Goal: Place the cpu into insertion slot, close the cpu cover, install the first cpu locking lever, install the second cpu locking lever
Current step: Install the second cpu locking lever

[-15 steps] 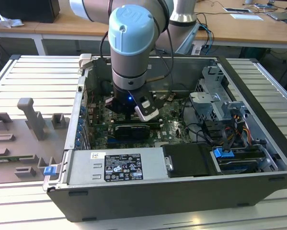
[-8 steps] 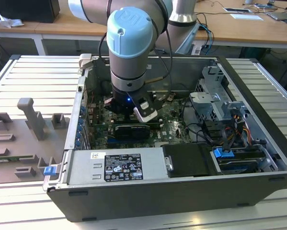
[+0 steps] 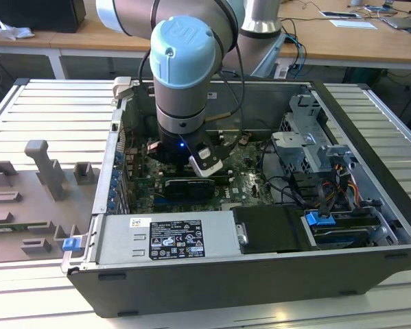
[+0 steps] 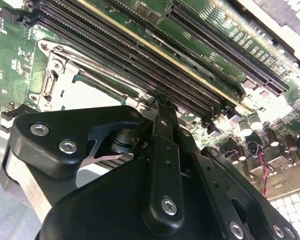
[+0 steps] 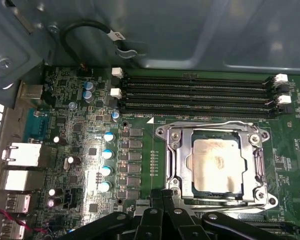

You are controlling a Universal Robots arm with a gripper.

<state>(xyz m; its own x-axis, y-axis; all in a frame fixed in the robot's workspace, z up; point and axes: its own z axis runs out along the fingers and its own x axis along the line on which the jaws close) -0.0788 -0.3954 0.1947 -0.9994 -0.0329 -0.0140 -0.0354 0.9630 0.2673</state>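
At socket edge | cpu (image 5: 218, 165) under closed cpu cover (image 5: 215, 131) | jaws state: closed

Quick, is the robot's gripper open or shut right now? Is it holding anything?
Gripper: closed; nothing seen held. It sits by the insertion slot, where the cpu already lies.

gripper (image 4: 157, 107) seen from behind, black linkage pointed at green motherboard (image 4: 4, 55) | fingertips drawn together at edge of insertion slot (image 4: 64, 80) | silvery cpu cover (image 4: 52, 65) seen around slot | long black memory slots (image 4: 139, 65) run just beside slot | capacitors (image 4: 252, 120) beyond
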